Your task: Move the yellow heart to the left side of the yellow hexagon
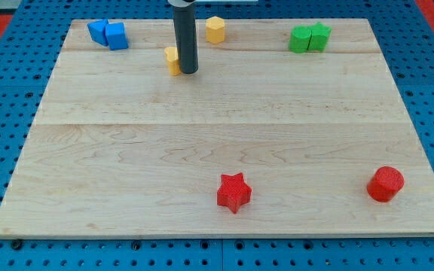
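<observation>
The yellow heart lies near the view's top, left of centre, partly hidden behind my rod. The yellow hexagon sits up and to the right of it, near the top edge of the wooden board. My tip rests on the board right against the heart's right side, between the heart and the hexagon but lower than the hexagon.
Two blue blocks touch each other at the top left. A green cylinder and a green star sit together at the top right. A red star lies at the bottom centre, a red cylinder at the bottom right.
</observation>
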Controlling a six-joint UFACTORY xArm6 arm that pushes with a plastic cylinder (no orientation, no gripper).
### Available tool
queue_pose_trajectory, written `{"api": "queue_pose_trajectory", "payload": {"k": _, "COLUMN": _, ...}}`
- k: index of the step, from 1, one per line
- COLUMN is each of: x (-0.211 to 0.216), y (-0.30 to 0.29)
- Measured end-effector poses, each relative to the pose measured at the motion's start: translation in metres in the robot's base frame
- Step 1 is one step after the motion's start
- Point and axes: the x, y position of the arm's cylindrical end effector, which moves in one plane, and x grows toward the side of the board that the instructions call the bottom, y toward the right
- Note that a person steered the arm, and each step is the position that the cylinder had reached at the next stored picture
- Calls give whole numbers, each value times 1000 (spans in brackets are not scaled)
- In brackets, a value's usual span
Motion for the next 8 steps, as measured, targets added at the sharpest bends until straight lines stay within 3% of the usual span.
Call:
{"api": "queue_pose_trajectory", "payload": {"k": 1, "x": 26, "y": -23}}
{"api": "queue_pose_trajectory", "payload": {"k": 2, "x": 14, "y": -44}}
{"api": "queue_pose_trajectory", "payload": {"k": 4, "x": -63, "y": 14}}
{"api": "queue_pose_trajectory", "payload": {"k": 5, "x": -79, "y": 23}}
{"api": "queue_pose_trajectory", "payload": {"k": 7, "x": -54, "y": -26}}
{"api": "queue_pose_trajectory", "payload": {"k": 8, "x": -69, "y": -54}}
